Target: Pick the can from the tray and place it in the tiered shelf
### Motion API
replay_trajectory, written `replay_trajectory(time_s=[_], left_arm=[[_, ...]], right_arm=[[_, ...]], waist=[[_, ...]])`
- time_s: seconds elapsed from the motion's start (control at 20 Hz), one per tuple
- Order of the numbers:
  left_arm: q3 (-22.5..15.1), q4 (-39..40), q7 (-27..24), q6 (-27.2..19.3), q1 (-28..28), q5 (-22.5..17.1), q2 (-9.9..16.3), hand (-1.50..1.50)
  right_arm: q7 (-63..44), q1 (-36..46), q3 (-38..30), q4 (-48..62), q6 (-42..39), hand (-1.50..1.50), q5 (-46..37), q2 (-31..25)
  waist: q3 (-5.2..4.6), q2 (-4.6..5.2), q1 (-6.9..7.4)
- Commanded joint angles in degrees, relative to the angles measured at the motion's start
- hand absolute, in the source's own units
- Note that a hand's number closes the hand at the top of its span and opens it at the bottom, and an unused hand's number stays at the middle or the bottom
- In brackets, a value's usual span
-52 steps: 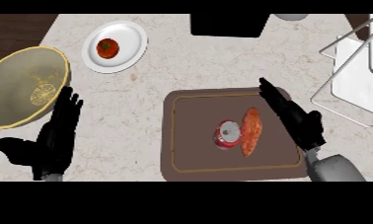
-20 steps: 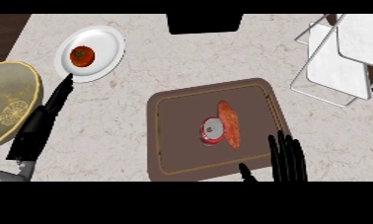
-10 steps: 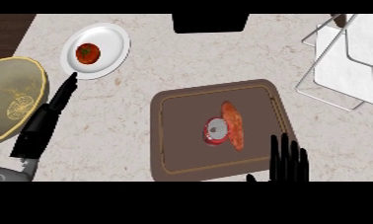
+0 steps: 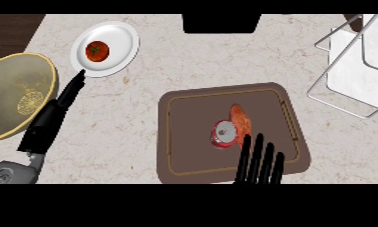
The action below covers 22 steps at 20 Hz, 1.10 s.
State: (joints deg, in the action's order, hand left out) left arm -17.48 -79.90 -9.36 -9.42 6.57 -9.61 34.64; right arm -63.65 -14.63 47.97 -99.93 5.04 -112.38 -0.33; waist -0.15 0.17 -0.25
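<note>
A small red can [image 4: 224, 134] with a silver top stands upright on the brown tray [image 4: 184, 146], touching an orange sweet potato [image 4: 240, 118] just behind it. My right hand [image 4: 260, 161] rises from the lower edge with straight fingers, its tips just right of the can and apart from it. It holds nothing. The white wire tiered shelf [image 4: 353, 61] stands at the far right. My left hand [image 4: 55, 113] lies open and flat at the left, fingers pointing toward the white plate.
A white plate [image 4: 118, 41] carrying a tomato [image 4: 97, 50] sits at the back left. A yellow-rimmed bowl [image 4: 22, 91] lies at the left edge. A black box [image 4: 221, 23] stands at the back centre.
My right hand has slid left and forward over the tray toward the can. The view has shifted slightly, bringing the shelf further right. The left hand holds still.
</note>
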Motion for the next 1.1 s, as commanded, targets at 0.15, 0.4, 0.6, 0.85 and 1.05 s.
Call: replay_trajectory(time_s=[0.15, 0.4, 0.6, 0.85, 1.05], left_arm=[[0.1, 3.2, -0.3, 1.6, 2.0, 1.1, -2.1, 0.0], [0.5, 3.1, -0.6, -0.4, 2.3, 2.5, -4.1, 0.0], [0.4, 6.7, -3.1, 0.1, 2.7, 3.8, -5.7, 0.0], [1.1, 4.5, -2.0, 2.0, 1.6, 3.4, -4.7, 0.0], [1.2, 3.8, -0.6, 1.6, 2.7, 3.8, -5.8, 0.0]], right_arm=[[-18.9, 13.7, 8.0, 7.4, -8.6, -1.5, 3.2, 0.3], [-19.7, 18.7, 7.2, 8.8, -10.4, -1.5, 4.0, 0.3], [-20.9, 18.0, 7.9, 11.5, -9.2, -1.5, 3.8, 0.3], [-21.5, 16.8, 7.3, 14.0, -4.8, -1.5, 4.5, 0.3], [-19.2, 19.0, 3.9, 12.8, -6.6, -1.5, 6.0, 0.3]], waist=[[0.13, 0.07, 0.59], [0.15, -0.02, 0.72], [0.13, 0.02, 0.35], [0.19, -0.13, 0.55], [0.18, -0.14, 0.42]])
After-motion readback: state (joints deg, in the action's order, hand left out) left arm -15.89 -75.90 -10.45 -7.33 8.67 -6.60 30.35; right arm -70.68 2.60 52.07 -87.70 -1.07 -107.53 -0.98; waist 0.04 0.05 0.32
